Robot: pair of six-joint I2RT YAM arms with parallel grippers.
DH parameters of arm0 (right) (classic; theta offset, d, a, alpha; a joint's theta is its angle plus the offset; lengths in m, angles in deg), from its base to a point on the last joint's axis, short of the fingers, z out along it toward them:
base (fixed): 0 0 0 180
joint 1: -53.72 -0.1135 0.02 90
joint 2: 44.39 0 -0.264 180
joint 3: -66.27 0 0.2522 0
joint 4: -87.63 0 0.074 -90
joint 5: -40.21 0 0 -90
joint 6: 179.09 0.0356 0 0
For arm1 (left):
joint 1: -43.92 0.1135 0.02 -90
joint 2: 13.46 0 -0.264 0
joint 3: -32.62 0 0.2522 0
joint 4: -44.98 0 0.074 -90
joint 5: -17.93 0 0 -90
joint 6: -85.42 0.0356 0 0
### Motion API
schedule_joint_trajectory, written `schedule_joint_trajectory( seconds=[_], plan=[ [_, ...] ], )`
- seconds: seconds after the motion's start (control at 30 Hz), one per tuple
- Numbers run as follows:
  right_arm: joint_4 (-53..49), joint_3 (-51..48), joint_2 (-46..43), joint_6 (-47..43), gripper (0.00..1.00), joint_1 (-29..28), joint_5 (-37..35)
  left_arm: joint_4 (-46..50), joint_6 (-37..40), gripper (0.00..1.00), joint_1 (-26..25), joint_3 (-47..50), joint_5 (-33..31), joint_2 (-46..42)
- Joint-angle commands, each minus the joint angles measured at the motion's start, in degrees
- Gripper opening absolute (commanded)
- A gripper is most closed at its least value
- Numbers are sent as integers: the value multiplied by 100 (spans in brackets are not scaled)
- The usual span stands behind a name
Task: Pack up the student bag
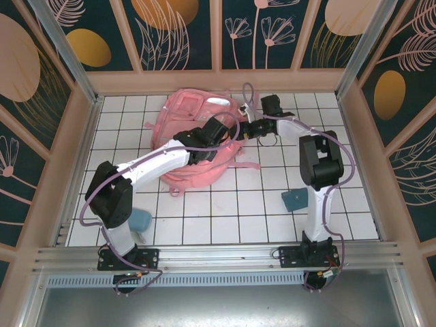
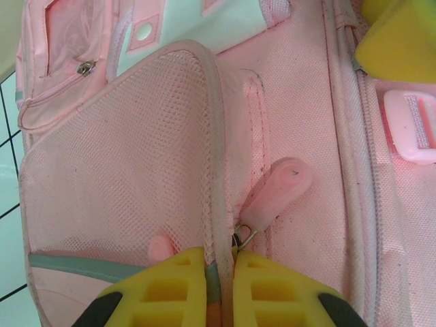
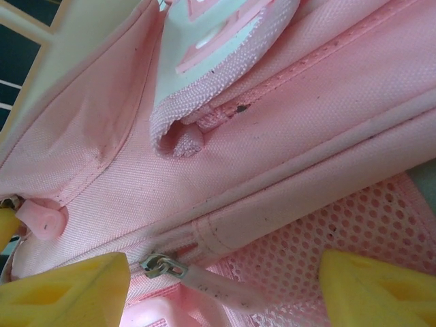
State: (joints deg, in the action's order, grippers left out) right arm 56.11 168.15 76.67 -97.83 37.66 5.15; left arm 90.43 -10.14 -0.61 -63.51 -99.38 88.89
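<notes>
The student bag [image 1: 194, 112], a large pink backpack, lies flat at the back middle of the tiled table. My left gripper [image 1: 223, 131] sits over its middle. In the left wrist view the gripper [image 2: 229, 272] is shut on the piped edge of the bag's mesh front pocket [image 2: 122, 170], next to a pink zipper pull [image 2: 278, 192]. My right gripper [image 1: 244, 129] meets the bag from the right. Its yellow fingers [image 3: 68, 289] stand wide open on either side of a metal zipper slider [image 3: 160, 264] and its pink pull tab [image 3: 218, 286], touching neither.
A small dark teal case [image 1: 297, 199] lies on the tiles beside the right arm. A light blue object [image 1: 139, 219] rests near the left arm's base. Wooden walls enclose the table on three sides. One yellow finger of the right gripper [image 2: 402, 34] shows close beside the left gripper.
</notes>
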Motion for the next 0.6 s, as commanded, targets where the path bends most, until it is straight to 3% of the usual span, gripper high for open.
schedule_joint_trajectory(
  seconds=[0.0,0.23,0.57],
  plan=[
    [-788,259,135,-802,72,-143,629,-466,56,0,6,-18,-285,-367],
    [-1017,36,-61,-1220,59,-165,834,-513,-6,0,6,-7,-246,-312],
    [-510,-71,-187,-696,19,-94,342,-522,-76,0,8,23,-176,-338]
  ],
)
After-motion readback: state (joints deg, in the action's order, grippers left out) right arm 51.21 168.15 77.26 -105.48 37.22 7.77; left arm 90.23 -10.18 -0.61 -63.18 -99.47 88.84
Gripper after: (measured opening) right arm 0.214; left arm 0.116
